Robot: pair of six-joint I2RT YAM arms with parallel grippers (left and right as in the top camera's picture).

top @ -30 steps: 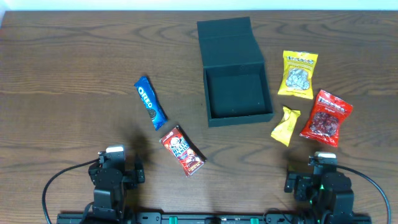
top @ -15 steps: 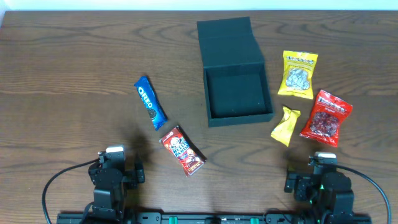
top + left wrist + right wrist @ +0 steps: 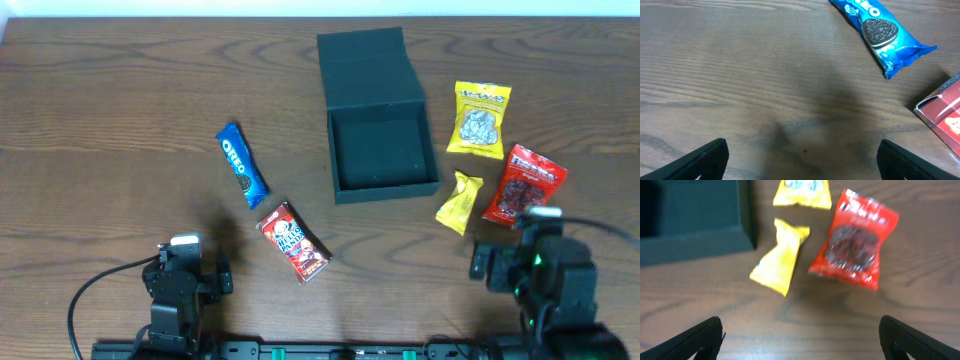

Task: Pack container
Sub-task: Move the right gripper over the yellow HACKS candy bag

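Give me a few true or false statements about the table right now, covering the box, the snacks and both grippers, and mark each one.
1. The box is open and empty. True.
2. The Oreo packet lies to the right of the box. False: it lies to the left of it.
3. The left gripper and right gripper are both open and hold nothing. True.
4. The small yellow packet is inside the box. False: it lies on the table, just outside the box's near right corner.
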